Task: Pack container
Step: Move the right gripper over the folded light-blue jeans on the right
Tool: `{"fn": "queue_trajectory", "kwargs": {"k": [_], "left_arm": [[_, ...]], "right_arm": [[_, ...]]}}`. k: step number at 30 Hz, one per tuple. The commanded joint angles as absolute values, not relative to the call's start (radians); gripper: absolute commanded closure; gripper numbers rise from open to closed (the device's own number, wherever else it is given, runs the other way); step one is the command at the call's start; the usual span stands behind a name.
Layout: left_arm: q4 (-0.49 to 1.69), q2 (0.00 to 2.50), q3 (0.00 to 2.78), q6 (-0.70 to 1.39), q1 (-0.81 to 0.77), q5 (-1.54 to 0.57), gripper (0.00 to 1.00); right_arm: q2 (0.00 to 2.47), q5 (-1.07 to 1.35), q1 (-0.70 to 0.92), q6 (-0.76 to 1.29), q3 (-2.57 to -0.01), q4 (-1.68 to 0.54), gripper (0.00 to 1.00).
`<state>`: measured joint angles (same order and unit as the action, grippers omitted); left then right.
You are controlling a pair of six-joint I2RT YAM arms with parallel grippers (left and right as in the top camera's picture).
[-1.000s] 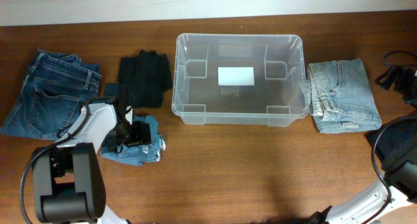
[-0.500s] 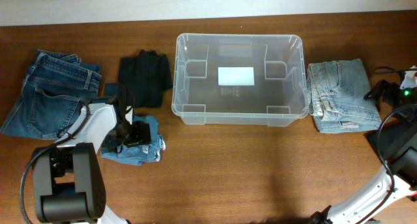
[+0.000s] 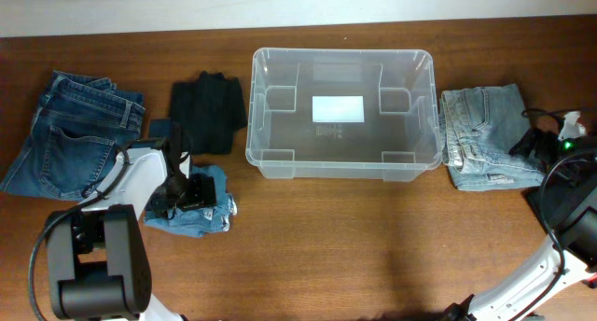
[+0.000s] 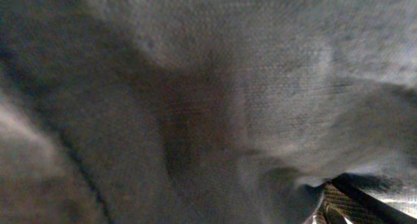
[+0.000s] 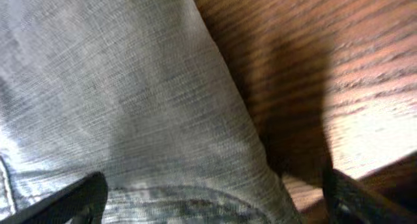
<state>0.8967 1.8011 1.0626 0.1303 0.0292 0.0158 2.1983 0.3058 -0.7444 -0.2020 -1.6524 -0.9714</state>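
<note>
The clear plastic container [image 3: 270, 125] stands at the table's back middle, with only its white label inside. My left gripper [image 3: 183, 194] is pressed down into a crumpled light blue denim piece [image 3: 207, 212]. The left wrist view is filled with that cloth [image 4: 195, 100], and only one jaw tip shows at the bottom right. My right gripper [image 3: 530, 144] is open at the right edge of the folded light blue jeans [image 3: 485, 134]. In the right wrist view its two fingers [image 5: 208, 198] straddle the jeans' edge [image 5: 130, 107], with bare wood to the right.
Folded dark blue jeans [image 3: 70, 134] lie at the far left. A black garment [image 3: 207, 111] lies just left of the container. The wooden table [image 3: 373, 246] is bare in front. The arm bases stand at the front left and right edges.
My right gripper has moved left from the table's right edge onto the right side of the light blue jeans. The left arm and the denim piece have not moved.
</note>
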Motion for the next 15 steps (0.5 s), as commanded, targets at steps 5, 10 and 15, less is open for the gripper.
{"fn": "queue_trajectory", "kwargs": {"k": [5,10,15], "left_arm": [[0.897,1.825,1.065,0.117,0.026,0.022,0.01],[0.897,1.825,1.065,0.117,0.026,0.022,0.01],[0.897,1.825,1.065,0.117,0.026,0.022,0.01]], "right_arm": [[2.219,0.311,-0.739,-0.205,-1.615,-0.985,0.23],[2.219,0.337,-0.739,-0.205,-1.615,-0.985,0.39],[2.218,0.406,-0.739,-0.205,-1.617,-0.98,0.51]]}}
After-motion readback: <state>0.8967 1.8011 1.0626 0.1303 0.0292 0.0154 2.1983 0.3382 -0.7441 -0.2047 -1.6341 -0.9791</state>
